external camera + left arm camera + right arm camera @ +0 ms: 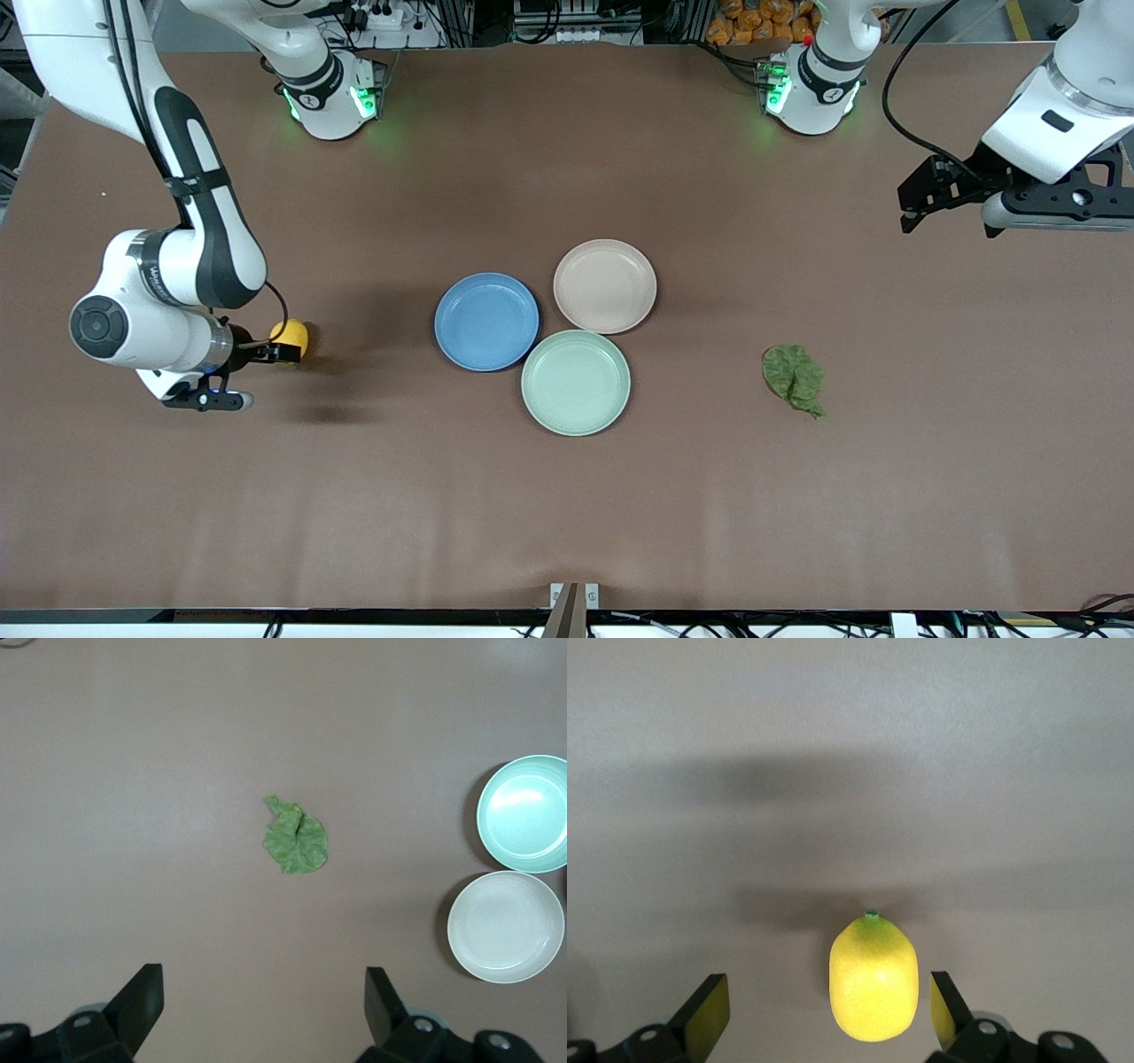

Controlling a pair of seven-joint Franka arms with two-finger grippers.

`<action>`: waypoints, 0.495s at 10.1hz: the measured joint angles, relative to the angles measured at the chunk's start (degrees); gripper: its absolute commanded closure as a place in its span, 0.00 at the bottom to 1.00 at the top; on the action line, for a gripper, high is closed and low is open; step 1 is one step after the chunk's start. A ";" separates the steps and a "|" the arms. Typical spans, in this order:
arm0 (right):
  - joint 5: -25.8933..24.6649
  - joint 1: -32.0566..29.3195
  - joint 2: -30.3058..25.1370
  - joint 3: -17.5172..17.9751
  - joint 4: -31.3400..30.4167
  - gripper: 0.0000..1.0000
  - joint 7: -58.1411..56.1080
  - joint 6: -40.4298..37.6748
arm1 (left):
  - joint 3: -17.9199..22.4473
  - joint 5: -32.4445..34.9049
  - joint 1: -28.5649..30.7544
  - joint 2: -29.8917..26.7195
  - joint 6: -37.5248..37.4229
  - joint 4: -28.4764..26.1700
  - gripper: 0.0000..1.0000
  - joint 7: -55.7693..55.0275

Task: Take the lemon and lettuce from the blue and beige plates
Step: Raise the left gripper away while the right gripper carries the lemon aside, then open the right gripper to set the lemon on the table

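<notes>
The lemon (pixel 291 336) lies on the bare table toward the right arm's end, well apart from the plates, and the right gripper (pixel 824 1014) hangs above it with its fingers spread wide, neither touching the rind. The lettuce (pixel 794 378) lies flat on the table toward the left arm's end, also off any plate. The left gripper (pixel 264 1005) hangs high over that end of the table, fingers apart and holding nothing, with the leaf in its wrist view. The blue plate (pixel 486 321) and the beige plate (pixel 605 285) stand empty in the middle, touching or nearly so, with a mint-green plate (pixel 576 382) just beside them, nearer the front camera. By how things lie, both items are already out of their plates, so the picking looks done or nearly so; all that seems left is for the right arm to draw away from the lemon.
</notes>
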 measured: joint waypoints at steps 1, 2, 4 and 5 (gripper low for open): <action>-0.01 0.00 -0.71 -0.04 0.34 0.00 -0.01 -0.85 | 0.01 0.00 0.03 0.00 -0.49 0.34 0.00 0.00; -0.01 -0.01 -1.87 -0.07 0.71 0.00 -0.05 -2.46 | 0.06 0.00 0.07 0.00 -1.32 0.90 0.00 0.00; -0.04 -0.01 -4.35 -0.06 1.28 0.00 -0.11 -4.45 | 0.37 0.00 0.17 0.01 -2.15 1.66 0.00 0.01; -0.13 -0.01 -5.57 -0.05 2.00 0.00 -0.23 -6.13 | 0.52 0.00 0.25 0.01 -2.27 1.72 0.00 0.01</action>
